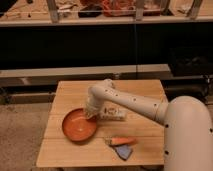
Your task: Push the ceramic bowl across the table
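Your worktop (75, 92) carries the ceramic bowl (79, 125) on its left-front part. The end effector (91, 113) sits at the bowl's far-right rim; you cannot tell its opening. Just beside lies a white box (114, 113), nearer front an orange-handled tool (122, 141).

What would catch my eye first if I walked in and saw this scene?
Probably the thick white arm reaching from the right over the small wooden table, its claw lowered at the right rim of the orange-red ceramic bowl on the table's left half. Next you would notice the white box just right of the bowl, and an orange carrot-like item near the front edge.
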You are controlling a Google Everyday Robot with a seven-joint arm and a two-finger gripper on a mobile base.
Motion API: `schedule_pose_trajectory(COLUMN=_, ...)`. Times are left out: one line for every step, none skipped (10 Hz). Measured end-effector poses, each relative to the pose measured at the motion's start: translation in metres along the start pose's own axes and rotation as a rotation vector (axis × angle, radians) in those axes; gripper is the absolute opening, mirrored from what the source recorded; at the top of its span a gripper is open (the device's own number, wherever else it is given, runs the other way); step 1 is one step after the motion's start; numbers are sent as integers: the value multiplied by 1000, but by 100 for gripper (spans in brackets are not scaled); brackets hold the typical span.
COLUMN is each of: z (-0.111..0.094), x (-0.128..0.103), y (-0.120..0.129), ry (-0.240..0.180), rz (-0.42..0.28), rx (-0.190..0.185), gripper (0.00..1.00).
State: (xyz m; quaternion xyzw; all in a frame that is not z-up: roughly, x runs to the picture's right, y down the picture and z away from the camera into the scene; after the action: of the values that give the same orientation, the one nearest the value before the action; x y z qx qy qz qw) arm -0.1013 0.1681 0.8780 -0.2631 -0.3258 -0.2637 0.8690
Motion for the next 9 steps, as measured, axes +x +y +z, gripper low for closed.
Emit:
schedule_pose_trajectory(z=-2, x=8, y=2, ry=0, rz=9, rx=4, gripper=4)
schedule_pose_trajectory(z=-1, x=11, y=1, ry=-5, rz=11, rx=6, gripper=4)
schedule_pose_trajectory(z=1, x=12, y=1, ry=-13, rz=12, rx=7, gripper=4)
schedule_pose_trajectory(z=1, x=13, y=2, ry=-19, rz=18, rx=9, gripper=4)
schedule_pose_trajectory(z=-2, x=20, y=4, ry=-18, rz=27, rx=13, gripper=4)
schedule_pose_trajectory(z=-5, x=28, y=11, ry=-20, rz=40, rx=11, gripper=4)
schedule_pose_trajectory(z=-8, x=34, y=15, ry=-21, rz=48, rx=10, gripper=4)
schedule_pose_trajectory(z=-10, x=39, y=20, ry=-24, rz=53, rx=9, gripper=4)
schedule_pose_trajectory(z=-10, x=39, y=19, ry=-27, rz=53, rx=7, gripper=4)
